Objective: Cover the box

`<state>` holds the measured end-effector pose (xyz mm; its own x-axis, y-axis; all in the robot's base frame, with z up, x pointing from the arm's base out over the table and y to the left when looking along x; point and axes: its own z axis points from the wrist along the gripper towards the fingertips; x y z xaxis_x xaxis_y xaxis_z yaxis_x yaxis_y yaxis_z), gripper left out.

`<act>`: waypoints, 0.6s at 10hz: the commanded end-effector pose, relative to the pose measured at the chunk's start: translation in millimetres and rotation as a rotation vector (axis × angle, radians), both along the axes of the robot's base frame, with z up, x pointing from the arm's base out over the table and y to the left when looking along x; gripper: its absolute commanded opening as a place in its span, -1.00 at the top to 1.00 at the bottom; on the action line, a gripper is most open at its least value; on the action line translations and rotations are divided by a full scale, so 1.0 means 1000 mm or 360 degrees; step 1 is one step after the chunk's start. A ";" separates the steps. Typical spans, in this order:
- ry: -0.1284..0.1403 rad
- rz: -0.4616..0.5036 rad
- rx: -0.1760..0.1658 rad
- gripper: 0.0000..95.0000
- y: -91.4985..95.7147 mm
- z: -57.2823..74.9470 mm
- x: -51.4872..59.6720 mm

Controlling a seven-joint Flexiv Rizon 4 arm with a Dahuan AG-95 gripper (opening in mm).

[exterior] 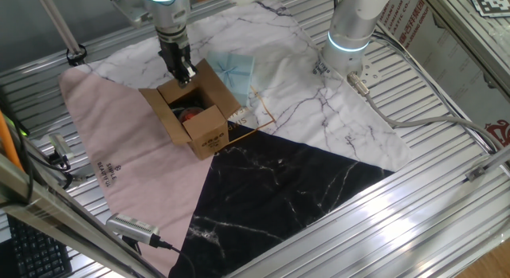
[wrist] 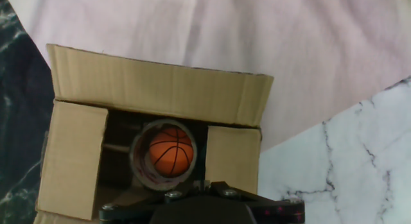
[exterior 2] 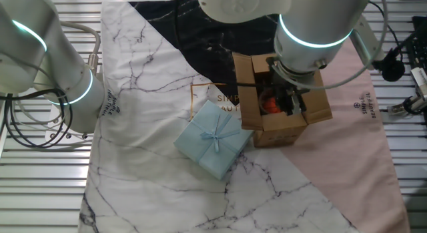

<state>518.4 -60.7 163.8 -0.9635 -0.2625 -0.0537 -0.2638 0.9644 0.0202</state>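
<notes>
Box [exterior: 195, 111] of brown cardboard, long flaps open, on patchwork cloth [exterior: 143, 162] where pink, black and marble meet; small orange basketball [wrist: 171, 151] in a cup inside; gripper [exterior: 182, 71] poised above the opening, jaws shut; pale blue gift box [exterior 2: 212, 139] just beside

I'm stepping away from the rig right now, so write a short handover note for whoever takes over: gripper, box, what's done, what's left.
Gripper: low over the box's far edge; shut.
Box: on the cloth mat where pink, white and black patches meet, top not closed, short flaps folded inward, long flaps outward.
Inside: a small orange ball sitting in a round cup.
Beside it: a pale blue gift box, untouched.
Done: the two short flaps folded in.
Left: fold the two long flaps shut.
</notes>
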 end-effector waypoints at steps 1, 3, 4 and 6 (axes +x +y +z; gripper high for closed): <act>0.0001 0.0016 0.0008 1.00 0.000 0.001 -0.001; 0.0003 0.0102 0.0073 1.00 0.000 0.001 -0.001; 0.0005 0.0125 0.0074 1.00 0.000 0.001 -0.001; 0.0009 0.0146 0.0071 1.00 0.000 0.001 -0.001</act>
<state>518.4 -60.7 164.1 -0.9334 -0.3537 -0.0601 -0.3573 0.9316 0.0662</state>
